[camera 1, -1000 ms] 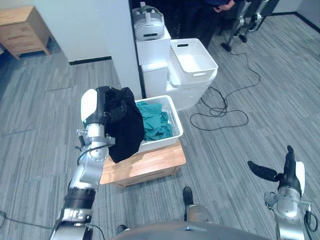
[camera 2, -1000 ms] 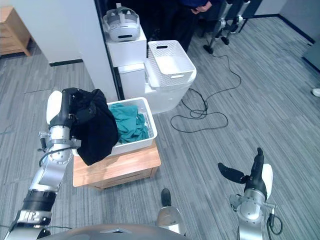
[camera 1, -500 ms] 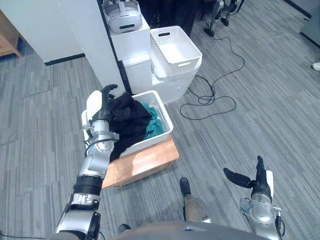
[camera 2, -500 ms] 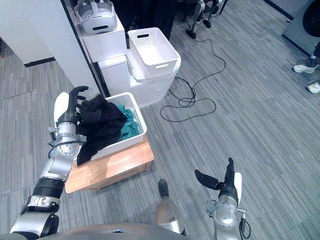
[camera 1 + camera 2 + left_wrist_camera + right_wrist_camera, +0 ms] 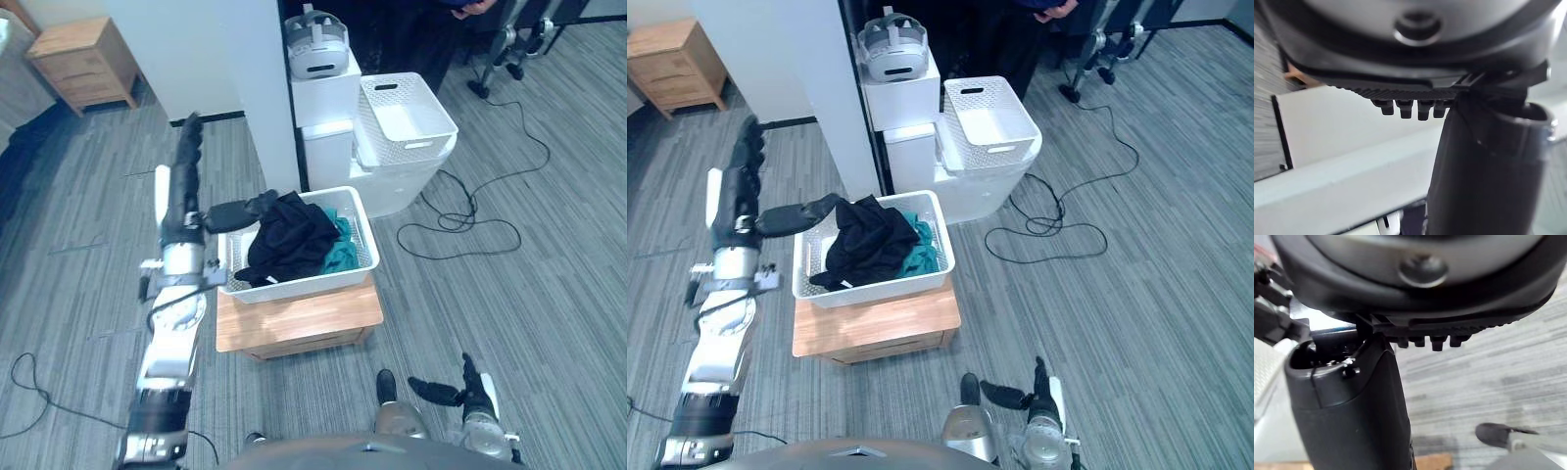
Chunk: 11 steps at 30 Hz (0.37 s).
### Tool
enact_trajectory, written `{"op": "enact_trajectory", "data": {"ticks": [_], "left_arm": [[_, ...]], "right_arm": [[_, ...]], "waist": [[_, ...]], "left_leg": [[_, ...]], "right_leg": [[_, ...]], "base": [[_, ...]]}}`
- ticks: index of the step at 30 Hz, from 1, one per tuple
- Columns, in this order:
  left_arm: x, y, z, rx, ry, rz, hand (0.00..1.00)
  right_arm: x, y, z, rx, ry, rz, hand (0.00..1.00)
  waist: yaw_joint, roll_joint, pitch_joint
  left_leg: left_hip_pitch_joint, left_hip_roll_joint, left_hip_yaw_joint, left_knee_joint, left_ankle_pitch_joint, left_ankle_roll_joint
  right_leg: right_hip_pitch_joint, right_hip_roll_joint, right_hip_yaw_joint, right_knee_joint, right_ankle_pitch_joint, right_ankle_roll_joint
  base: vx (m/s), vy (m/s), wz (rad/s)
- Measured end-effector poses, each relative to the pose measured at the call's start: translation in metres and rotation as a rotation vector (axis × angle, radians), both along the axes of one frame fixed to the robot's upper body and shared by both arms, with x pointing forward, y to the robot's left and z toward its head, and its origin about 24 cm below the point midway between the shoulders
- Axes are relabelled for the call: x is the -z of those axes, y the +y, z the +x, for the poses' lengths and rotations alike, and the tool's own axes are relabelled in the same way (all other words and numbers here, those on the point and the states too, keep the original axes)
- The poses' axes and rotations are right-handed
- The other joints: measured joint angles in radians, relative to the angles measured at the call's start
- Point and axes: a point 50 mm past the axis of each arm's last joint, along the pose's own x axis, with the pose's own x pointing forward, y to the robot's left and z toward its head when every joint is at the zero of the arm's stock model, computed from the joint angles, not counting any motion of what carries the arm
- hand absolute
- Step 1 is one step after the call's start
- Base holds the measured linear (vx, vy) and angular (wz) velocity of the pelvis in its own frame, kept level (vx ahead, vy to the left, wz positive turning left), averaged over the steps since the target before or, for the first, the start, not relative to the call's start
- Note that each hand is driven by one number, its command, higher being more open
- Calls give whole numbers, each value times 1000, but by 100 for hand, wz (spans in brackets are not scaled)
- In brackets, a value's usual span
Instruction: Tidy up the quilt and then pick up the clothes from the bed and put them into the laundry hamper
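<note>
Our left hand (image 5: 182,201), fingers straight, stands beside the hamper (image 5: 294,286); black clothes (image 5: 291,238) lie inside over teal clothes (image 5: 343,255). Our right hand (image 5: 471,388), low, seems spread open.

the soft, matt black cloth garment (image 5: 289,240) is creased, and the teal cloth (image 5: 342,257) beside it looks smoother. the white perforated plastic basket (image 5: 294,285) is faintly glossy. the low light wooden table (image 5: 294,315) has a smooth satin grain. the grey striped floor (image 5: 549,245) looks matt and carpet-like.

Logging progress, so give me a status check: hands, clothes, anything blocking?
Left hand open, raised beside the hamper. Right hand open, low, empty. Black garment lies in the hamper over a teal garment. Nothing blocking.
</note>
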Motion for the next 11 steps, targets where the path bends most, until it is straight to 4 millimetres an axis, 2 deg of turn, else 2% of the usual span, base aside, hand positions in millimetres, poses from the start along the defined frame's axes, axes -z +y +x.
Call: {"op": "enact_trajectory", "data": {"ticks": [2, 3, 5, 6, 8, 9, 11], "left_arm": [[47, 13, -28, -80, 151, -222, 100], [61, 15, -35, -97, 205, -263, 100], [124, 17, -72, -172, 453, -496, 100], [140, 17, -83, -202, 519, -543, 100], [194, 11, -132, -308, 797, -677, 100], [205, 8, -144, -332, 867, -693, 100], [239, -5, -195, -420, 1118, -751, 100]], "right_arm": [[6, 2, -8, 19, 40, 21, 100], [7, 2, -9, 21, 47, 23, 100], [12, 3, -15, 21, 85, 31, 100], [13, 3, -15, 19, 93, 33, 100], [17, 6, -17, 16, 125, 45, 100], [19, 7, -18, 22, 135, 52, 100], [24, 11, -21, 56, 167, 84, 100]], "waist": [[21, 1, -1], [29, 1, -1], [54, -8, -14], [57, -12, -18], [79, -25, -31], [82, -28, -32], [83, -42, -49]], "left_leg": [[10, -1, -23, -1, 0, 1], [18, -1, -27, -1, 0, 1], [35, 0, -42, -3, -1, 2], [36, 0, -47, -4, -1, 2], [44, -4, -55, -11, 0, 2], [50, -6, -55, -19, 1, 1], [54, -12, -56, -32, 5, 3]], "right_leg": [[25, -4, -23, 0, -6, -2], [36, -4, -26, 0, -9, -2], [69, -7, -52, 0, -19, 0], [74, -9, -56, 0, -21, 1], [86, -13, -69, 0, -24, 3], [91, -14, -70, 0, -25, 4], [91, -18, -72, -1, -30, 1]], "base": [[-5, -4, 28], [-7, 0, 29], [-17, 3, 29], [-20, 5, 26], [-14, 8, 15], [-19, 12, 8], [-8, 7, 2]]}}
